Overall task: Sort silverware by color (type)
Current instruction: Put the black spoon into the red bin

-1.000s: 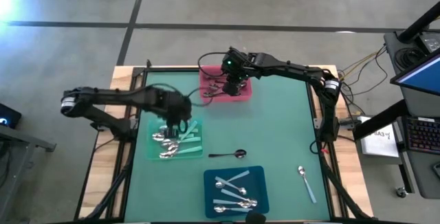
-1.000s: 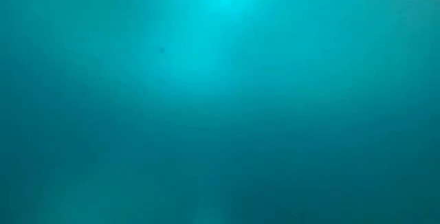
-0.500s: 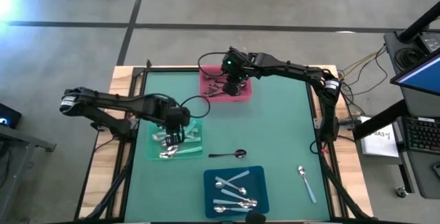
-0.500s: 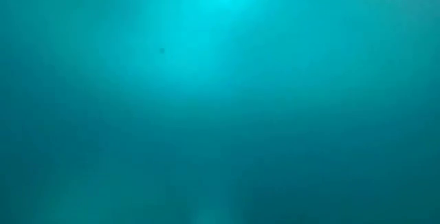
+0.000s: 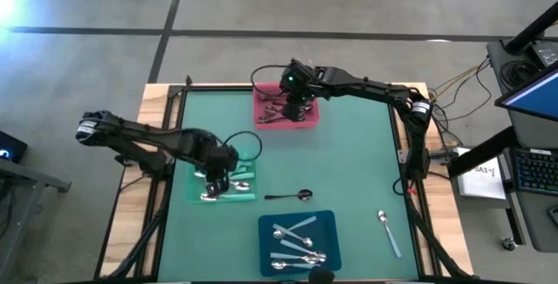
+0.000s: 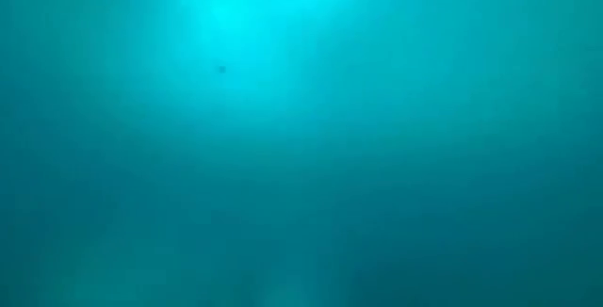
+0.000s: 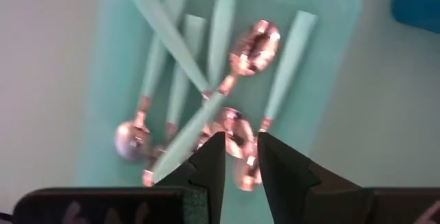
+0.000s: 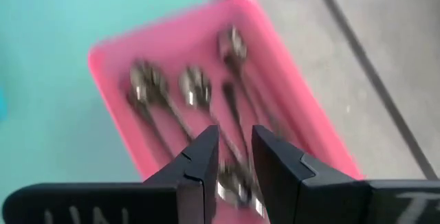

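Note:
My left gripper (image 5: 218,176) hangs open, pointing down over the green tray (image 5: 192,176), with nothing between its fingers (image 7: 240,161). Several mint-handled spoons (image 7: 220,25) lie crossed in the green tray (image 7: 330,11). My right gripper (image 5: 293,106) stands open above the pink tray (image 5: 310,119). In the right wrist view, dark-handled spoons (image 8: 196,86) lie on the pink tray (image 8: 110,66) below its fingers (image 8: 234,152). One dark spoon (image 5: 292,196) and one pale-blue-handled spoon (image 5: 389,232) lie loose on the green table mat.
A blue tray (image 5: 324,223) with several pale-blue-handled spoons (image 5: 296,240) sits at the near middle; its corner (image 7: 419,4) shows in the left wrist view. A desk with a keyboard stands beyond the table's right edge. The low view shows only a teal blur.
My left gripper has moved toward the table's near edge over the green tray, and its wrist has rolled. My right gripper has kept still over the pink tray.

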Robot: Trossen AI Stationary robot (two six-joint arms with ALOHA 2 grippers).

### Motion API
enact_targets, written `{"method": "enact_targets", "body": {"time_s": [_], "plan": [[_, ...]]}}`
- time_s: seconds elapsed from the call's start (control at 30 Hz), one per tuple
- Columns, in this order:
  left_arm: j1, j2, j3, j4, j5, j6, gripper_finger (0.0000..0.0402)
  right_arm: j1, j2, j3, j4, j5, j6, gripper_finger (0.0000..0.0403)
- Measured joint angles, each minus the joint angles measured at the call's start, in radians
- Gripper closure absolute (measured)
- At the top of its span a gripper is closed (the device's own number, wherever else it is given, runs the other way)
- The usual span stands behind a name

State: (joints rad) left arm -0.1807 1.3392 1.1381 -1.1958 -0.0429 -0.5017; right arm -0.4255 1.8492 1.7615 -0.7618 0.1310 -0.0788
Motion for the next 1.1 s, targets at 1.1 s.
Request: {"method": "enact_targets", "body": {"time_s": [1.1], "plan": [[-0.191, 0.000, -0.011, -0.039, -0.341, 0.069, 0.0335, 0.008, -0.006, 0.000, 0.084, 0.054, 0.065, 0.0323]]}}
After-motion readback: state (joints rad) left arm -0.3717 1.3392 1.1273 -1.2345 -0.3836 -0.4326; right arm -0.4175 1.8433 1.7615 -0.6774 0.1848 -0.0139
